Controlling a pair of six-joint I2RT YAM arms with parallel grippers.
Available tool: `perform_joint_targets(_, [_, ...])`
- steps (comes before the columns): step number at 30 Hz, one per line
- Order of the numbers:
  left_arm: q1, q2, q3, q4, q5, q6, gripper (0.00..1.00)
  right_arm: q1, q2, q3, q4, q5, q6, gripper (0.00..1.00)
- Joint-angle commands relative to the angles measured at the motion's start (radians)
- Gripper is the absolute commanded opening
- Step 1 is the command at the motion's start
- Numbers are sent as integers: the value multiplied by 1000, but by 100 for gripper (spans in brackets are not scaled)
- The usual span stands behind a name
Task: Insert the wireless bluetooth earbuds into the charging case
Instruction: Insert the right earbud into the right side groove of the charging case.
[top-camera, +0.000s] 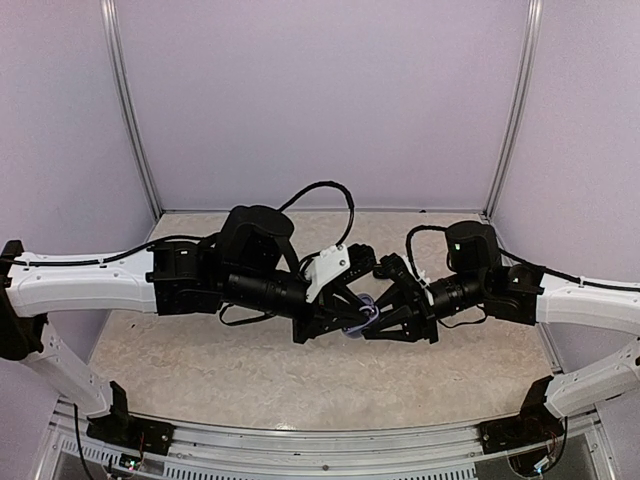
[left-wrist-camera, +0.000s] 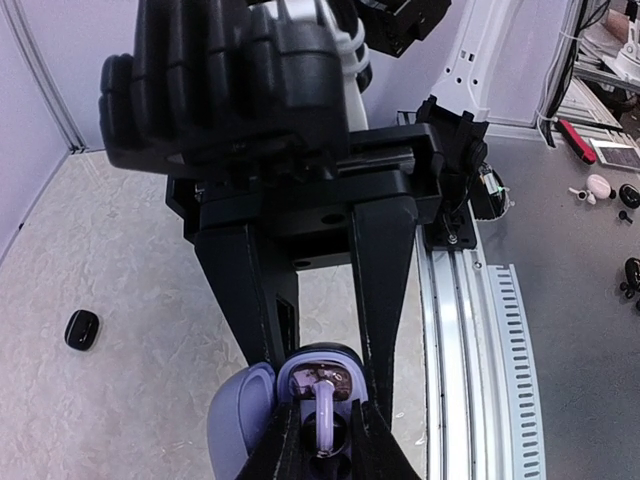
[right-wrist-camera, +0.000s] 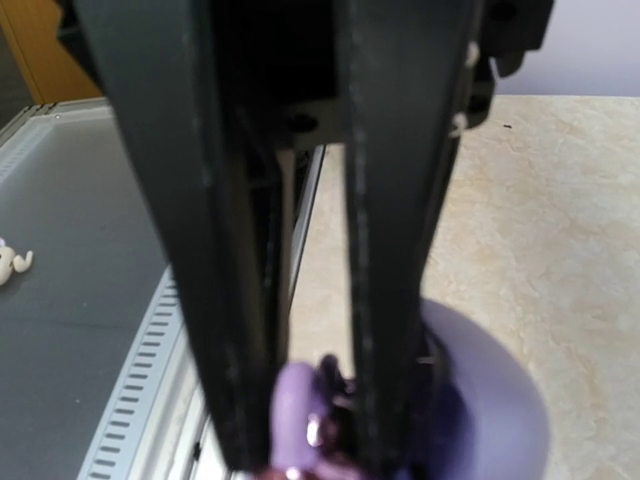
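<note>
The lilac charging case (top-camera: 363, 313) hangs in the air between both arms, above the middle of the table. In the left wrist view its body (left-wrist-camera: 298, 372) stands open with the lid (left-wrist-camera: 238, 415) swung left. My right gripper (left-wrist-camera: 322, 362) comes down from the top of that view and is shut on the case body. My left gripper (left-wrist-camera: 326, 412) is slightly open around a lavender stemmed earbud (left-wrist-camera: 330, 425) that lies across the case's opening. In the right wrist view, my right gripper (right-wrist-camera: 315, 440) shows the blurred earbud (right-wrist-camera: 297, 410) and the case lid (right-wrist-camera: 495, 405).
A small glossy black object (left-wrist-camera: 82, 329) lies on the marble tabletop. The metal rail (left-wrist-camera: 470, 330) runs along the table's near edge. Beyond it, on a grey surface, lie a white bud (left-wrist-camera: 600, 187) and black buds (left-wrist-camera: 629, 195). Lilac walls enclose the table.
</note>
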Motion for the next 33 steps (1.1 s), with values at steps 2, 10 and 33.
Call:
perform_joint_targets(2, [-1, 9, 21, -12, -28, 8, 23, 14, -23, 17, 17, -33, -11, 0])
perform_joint_targets(10, [-1, -19, 13, -2, -58, 11, 26, 12, -27, 9, 18, -31, -8, 0])
perform_joint_targets(33, [0, -58, -5, 15, -75, 17, 23, 12, -23, 10, 17, -21, -5, 0])
